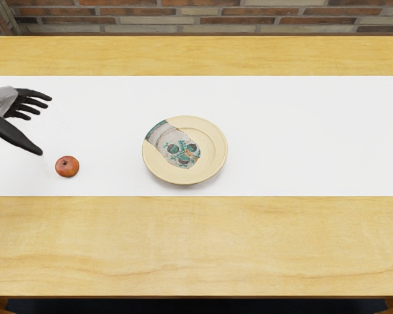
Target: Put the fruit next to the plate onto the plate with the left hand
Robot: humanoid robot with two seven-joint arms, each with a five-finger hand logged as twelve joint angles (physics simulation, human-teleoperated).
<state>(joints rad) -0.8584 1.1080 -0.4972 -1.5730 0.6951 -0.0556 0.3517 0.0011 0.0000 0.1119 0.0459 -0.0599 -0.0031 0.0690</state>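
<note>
A small red apple [67, 166] lies on the white runner, left of a cream plate [213, 140] with a grey-green painted motif. My left hand [26, 121] comes in from the left edge, above and to the left of the apple. Its black fingers are spread and hold nothing; the thumb points down toward the apple with a gap between them. The plate carries no fruit. The right arm does not show.
A white runner [301, 137] crosses the wooden table [196, 248] from side to side. A brick wall [196, 16] runs behind the table's far edge.
</note>
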